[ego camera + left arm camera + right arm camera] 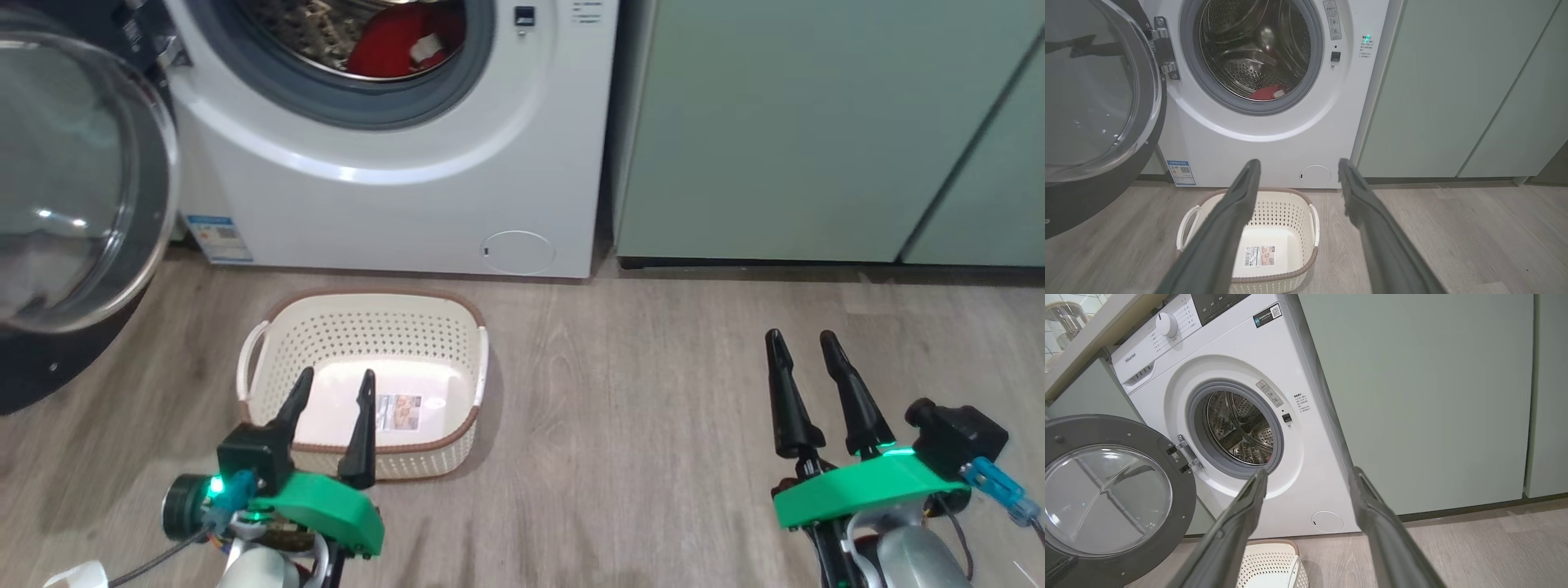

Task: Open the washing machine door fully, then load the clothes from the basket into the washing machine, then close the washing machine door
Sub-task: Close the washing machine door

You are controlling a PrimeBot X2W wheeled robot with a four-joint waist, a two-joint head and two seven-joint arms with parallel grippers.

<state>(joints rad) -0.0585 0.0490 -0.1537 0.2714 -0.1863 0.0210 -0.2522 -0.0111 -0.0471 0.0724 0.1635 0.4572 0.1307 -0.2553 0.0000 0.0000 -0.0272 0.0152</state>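
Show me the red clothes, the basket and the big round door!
red clothes [384, 45], head view, middle of red fabric
basket [367, 327], head view, perforated back wall
round door [73, 180], head view, clear glass window

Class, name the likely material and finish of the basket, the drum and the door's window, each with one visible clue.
Basket: likely moulded plastic, matte cream, given its perforated walls. Drum: seemingly steel, shiny, with reflections and punched holes. Door window: clear glass or plastic, glossy, see-through with highlights.

washing machine [392, 204]: one
washing machine door [73, 180]: one
basket [367, 335]: one
red garment [392, 45]: one
grippers: two, left gripper [337, 373] and right gripper [799, 335]
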